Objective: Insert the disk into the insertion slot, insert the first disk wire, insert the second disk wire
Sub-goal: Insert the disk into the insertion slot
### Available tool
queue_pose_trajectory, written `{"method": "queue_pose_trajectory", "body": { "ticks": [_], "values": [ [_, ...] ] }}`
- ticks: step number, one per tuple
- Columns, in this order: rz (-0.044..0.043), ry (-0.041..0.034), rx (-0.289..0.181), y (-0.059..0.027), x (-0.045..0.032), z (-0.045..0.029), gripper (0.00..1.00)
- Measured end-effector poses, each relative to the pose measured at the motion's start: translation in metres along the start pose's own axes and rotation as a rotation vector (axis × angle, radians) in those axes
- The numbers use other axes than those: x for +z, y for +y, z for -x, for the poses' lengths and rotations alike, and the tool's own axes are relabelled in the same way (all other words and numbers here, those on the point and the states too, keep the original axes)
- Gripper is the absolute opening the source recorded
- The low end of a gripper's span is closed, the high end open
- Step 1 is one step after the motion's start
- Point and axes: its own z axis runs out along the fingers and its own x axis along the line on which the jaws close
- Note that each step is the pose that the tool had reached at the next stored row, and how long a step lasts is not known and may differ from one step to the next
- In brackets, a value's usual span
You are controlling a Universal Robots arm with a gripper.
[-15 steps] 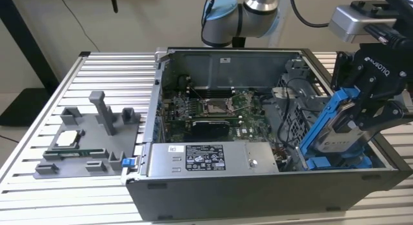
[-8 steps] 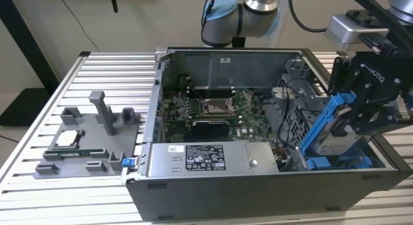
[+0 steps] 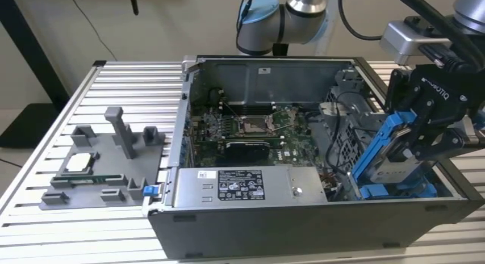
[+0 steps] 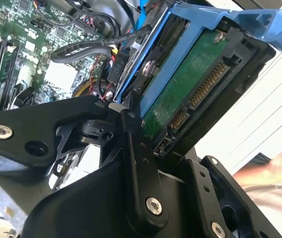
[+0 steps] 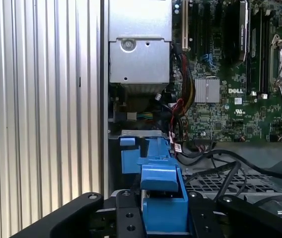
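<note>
Closest to me is the dark near wall of the open computer case [image 3: 303,230], standing on a ribbed metal table [image 3: 45,235]. Just behind that wall lies a grey metal box [image 3: 242,187] with a sticker. At the exterior view's right the gripper [image 3: 409,153] hangs over the case's corner, pinching the disk [image 3: 385,168] by its blue frame. The disk is tilted, its lower edge down by the blue tabs of the insertion slot [image 3: 376,191]. Whether it touches them I cannot tell. Room is tight there, with the case's side wall just beside the disk.

In the second wrist view the fingers [image 4: 133,144] press against the disk's edges, and its green board and connector end are bare. Black cables [image 4: 91,45] pass close by the blue frame. A person's arm [image 4: 275,166] shows beyond the case.

In the first wrist view the blue frame sits between the fingers, near the slot's perforated metal. The circuit board [image 5: 230,99] lies beyond.
</note>
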Motion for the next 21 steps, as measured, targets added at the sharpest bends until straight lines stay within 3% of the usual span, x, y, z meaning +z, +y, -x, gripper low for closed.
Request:
{"method": "queue_pose_trajectory", "body": {
  "ticks": [5, 6, 18, 21],
  "values": [
    [-0.0001, -0.0002, 0.000, 0.0000, 0.0002, 0.0000, 0.00],
    [-0.0001, 0.0000, 0.000, 0.0000, 0.0002, 0.0000, 1.00],
    [0.0012, -0.0007, 0.000, 0.0000, -0.0048, 0.0013, 1.00],
    [-0.0074, -0.0039, 0.000, -0.0002, -0.0048, 0.0027, 1.00]
  ]
}}
